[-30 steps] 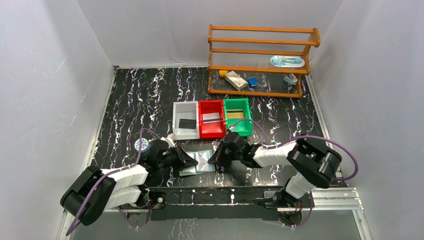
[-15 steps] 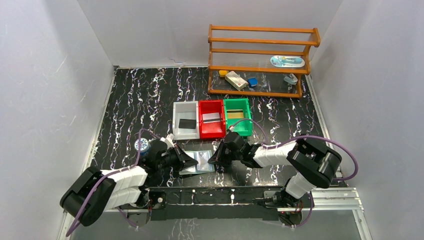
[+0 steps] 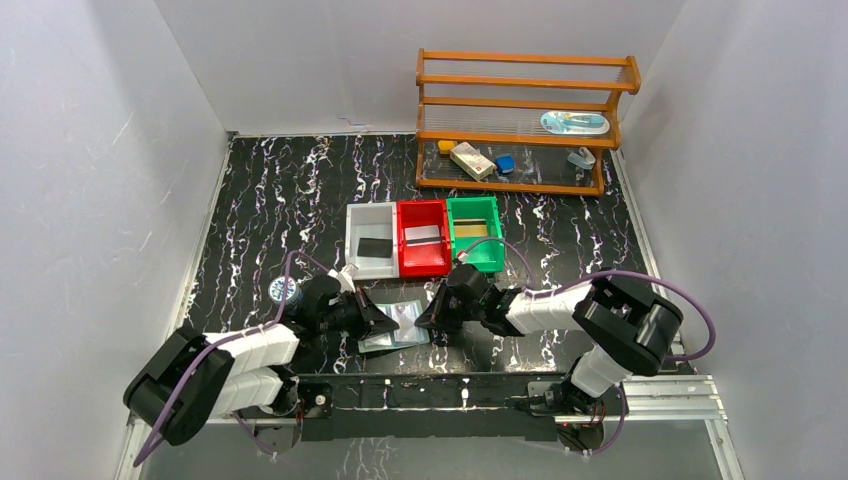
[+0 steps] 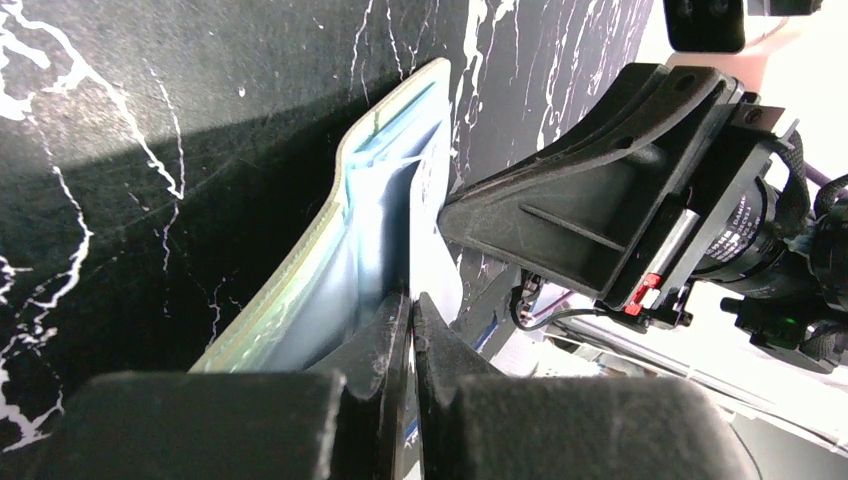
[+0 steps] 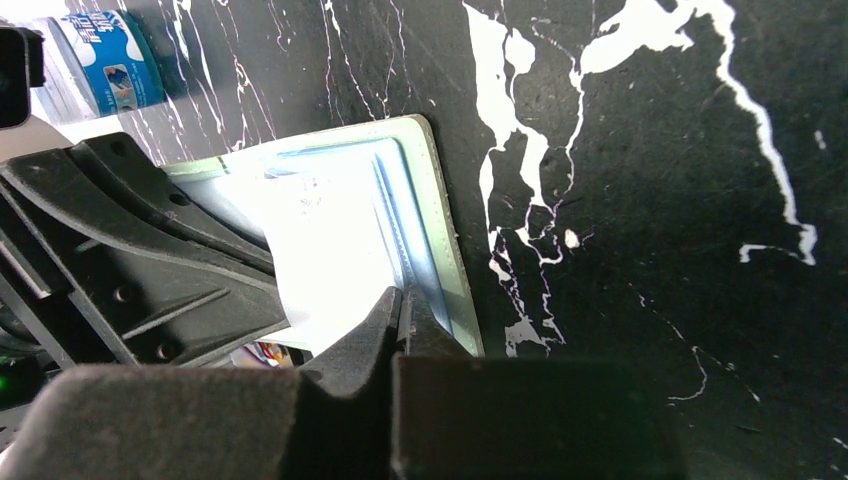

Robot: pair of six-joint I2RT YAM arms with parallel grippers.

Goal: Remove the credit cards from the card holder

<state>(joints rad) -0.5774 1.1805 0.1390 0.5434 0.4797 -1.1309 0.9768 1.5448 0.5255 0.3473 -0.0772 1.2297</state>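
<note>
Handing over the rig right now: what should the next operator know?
Left gripper: shut, apparently on the pale plastic card in the pocket.
Right gripper: shut on the edge of the open grey-green bifold card holder, on the table.
Done: black card in white plastic bin, silver-grey card in red bin, gold card in green bin.
Left: pull the pale card out.

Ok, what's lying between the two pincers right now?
The open card holder and nothing else: the left pincer reaches over its left half to near the middle, the right pincer its right edge. The top view shows this.
</note>
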